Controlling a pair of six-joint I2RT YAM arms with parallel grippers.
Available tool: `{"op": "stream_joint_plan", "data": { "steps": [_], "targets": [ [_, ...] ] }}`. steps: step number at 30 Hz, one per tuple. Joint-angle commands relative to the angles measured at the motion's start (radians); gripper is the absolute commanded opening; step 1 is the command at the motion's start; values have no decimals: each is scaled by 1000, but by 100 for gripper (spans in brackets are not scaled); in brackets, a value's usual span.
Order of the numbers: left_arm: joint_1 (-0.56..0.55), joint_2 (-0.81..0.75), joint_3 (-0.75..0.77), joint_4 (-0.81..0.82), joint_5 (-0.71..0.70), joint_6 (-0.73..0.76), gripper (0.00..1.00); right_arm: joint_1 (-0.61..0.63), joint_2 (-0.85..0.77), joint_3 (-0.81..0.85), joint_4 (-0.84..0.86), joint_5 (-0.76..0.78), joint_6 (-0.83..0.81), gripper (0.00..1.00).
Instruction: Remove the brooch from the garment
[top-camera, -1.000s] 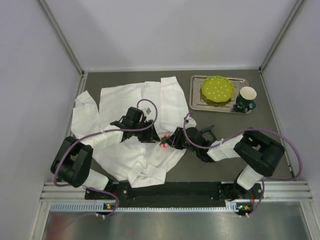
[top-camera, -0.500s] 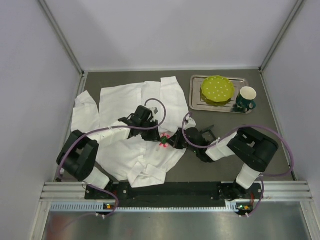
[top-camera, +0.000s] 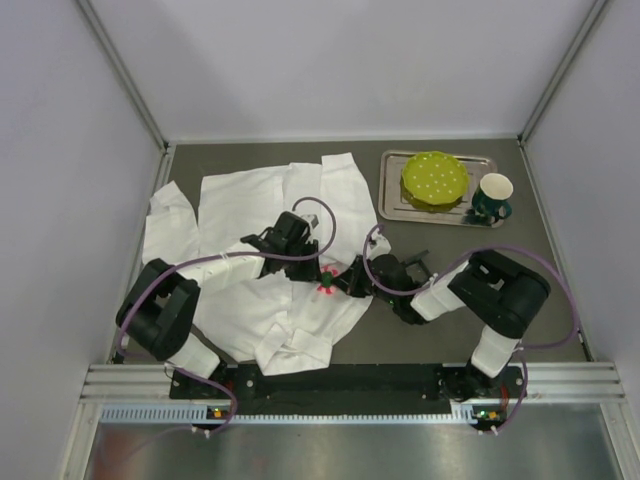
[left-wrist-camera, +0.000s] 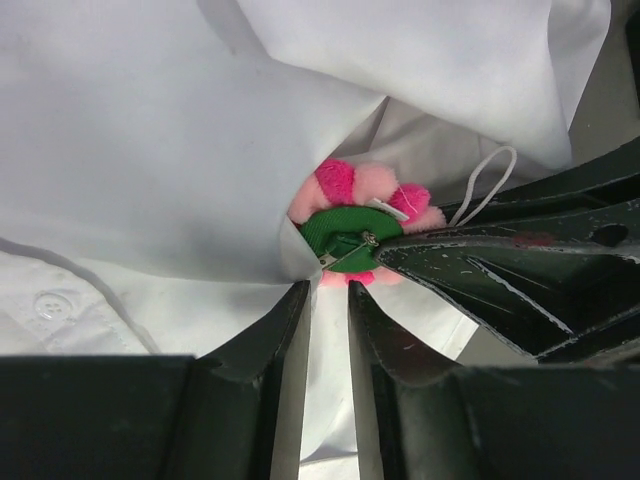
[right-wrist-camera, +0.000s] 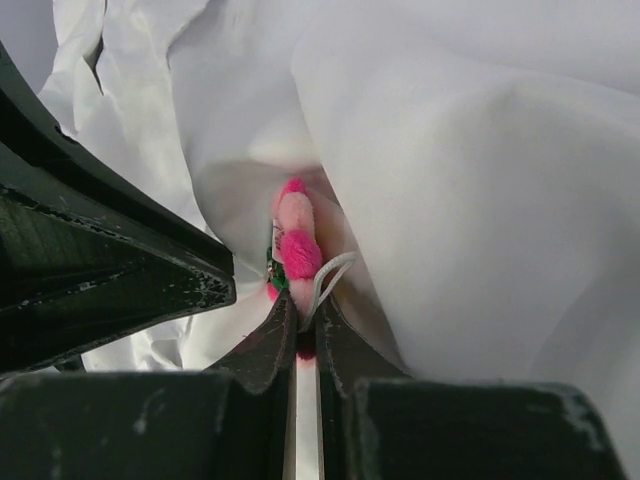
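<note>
Not done yet imo. The brooch (left-wrist-camera: 365, 215) is still stuck to the shirt (top-camera: 240, 200), which sprawls over the left half of the tabletop (top-camera: 555, 235). The pin sits on the shirt's right side, roughly mid-tabletop and a bit toward the near edge.

Good news is both arms are on it. The right claw (right-wrist-camera: 303, 322) is clamped on the brooch's lower rim, with a white loop caught beside its tips. The left claw (left-wrist-camera: 328, 295) is still slightly open just under the green backing. So the grip part isn't sorted yet; after that, what's left is pulling the pin free of the fabric and getting it clear.

Versus a second ago, the left arm has come down just a little, already close to the brooch. The right arm and the brooch itself have hardly budged.
</note>
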Motion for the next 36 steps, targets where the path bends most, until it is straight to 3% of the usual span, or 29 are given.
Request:
{"op": "stream_joint_plan", "data": {
  "steps": [1, 36],
  "targets": [
    [-1, 20, 43, 18, -17, 3, 26, -26, 35, -13, 121, -59, -49, 0],
    [-2, 129, 92, 24, 3, -13, 9, -31, 48, 19, 89, -88, -94, 0]
  ]
}}
